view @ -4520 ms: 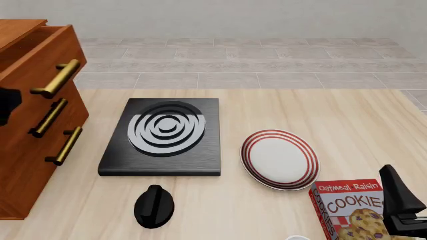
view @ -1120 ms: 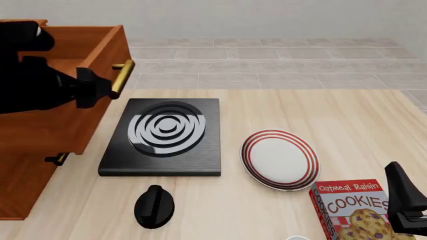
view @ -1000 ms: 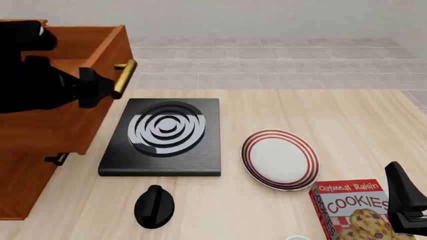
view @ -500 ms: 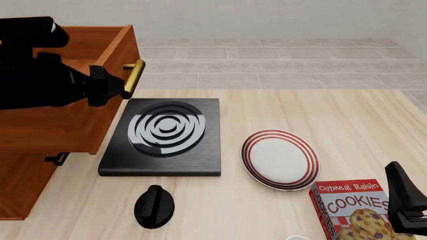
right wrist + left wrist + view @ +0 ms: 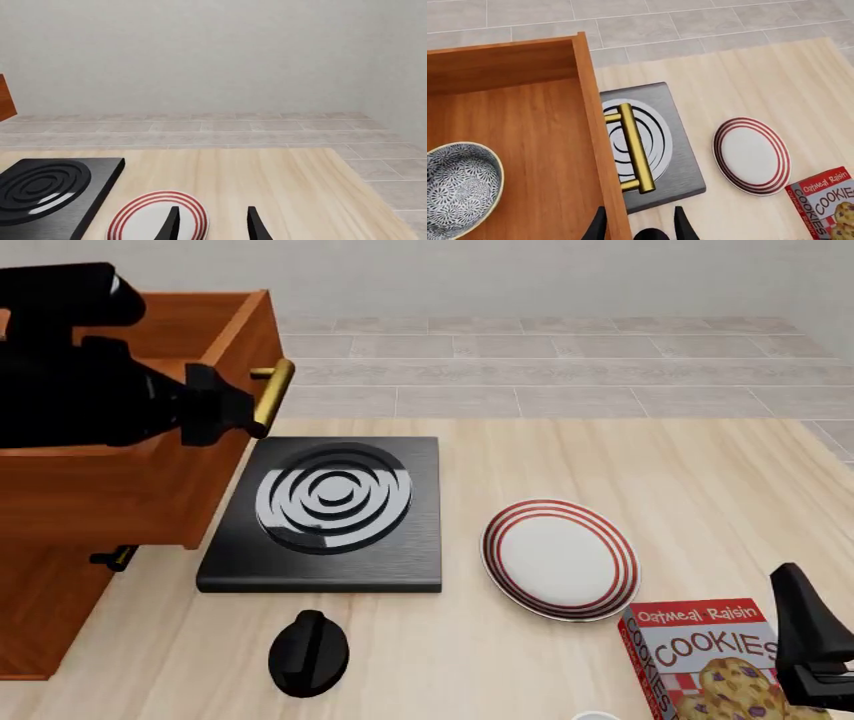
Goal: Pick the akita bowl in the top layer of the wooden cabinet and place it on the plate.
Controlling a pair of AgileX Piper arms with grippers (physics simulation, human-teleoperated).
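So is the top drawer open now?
Open. The top drawer juts out over the stove, and the left wrist view shows the bowl inside.

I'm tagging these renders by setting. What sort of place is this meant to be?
Probably a simulated kitchen tabletop: a black stove with white rings, a red-ringed plate and a cookies box sit on a pale wooden table, beside a wooden cabinet, with tiled floor behind.

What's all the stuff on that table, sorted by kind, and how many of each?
Cabinets: 1, the wooden cabinet
Bowls: 1, the akita bowl
Plates: 1, the plate
Stoves: 1, black stove
Cookie boxes: 1, cookie box
Black knobs: 1, black knob
Small white round things: 1, at the front edge
Total: 7
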